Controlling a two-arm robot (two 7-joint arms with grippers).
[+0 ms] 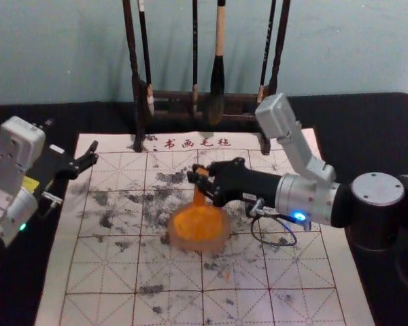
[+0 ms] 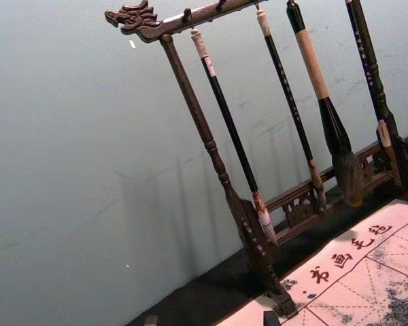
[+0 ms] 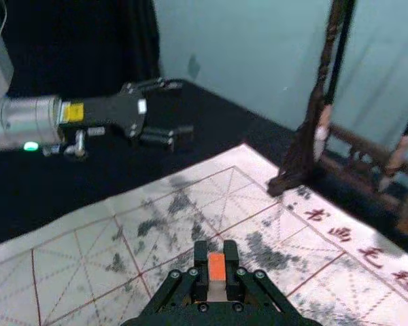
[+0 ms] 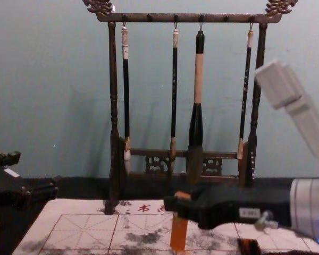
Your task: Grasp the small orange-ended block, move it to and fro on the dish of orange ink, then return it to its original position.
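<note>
With the right gripper [image 1: 198,175] clamped on the orange-ended block [image 1: 200,195] at the head view's centre, pressing too hard could tip the orange ink dish [image 1: 222,239]; the open left gripper [image 1: 94,153] hangs at left.

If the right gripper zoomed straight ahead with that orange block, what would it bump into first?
Probably the left gripper, over on the far side of the mat, roughly where the right gripper points. It might slip just past, because depth is hard to judge here.
</note>
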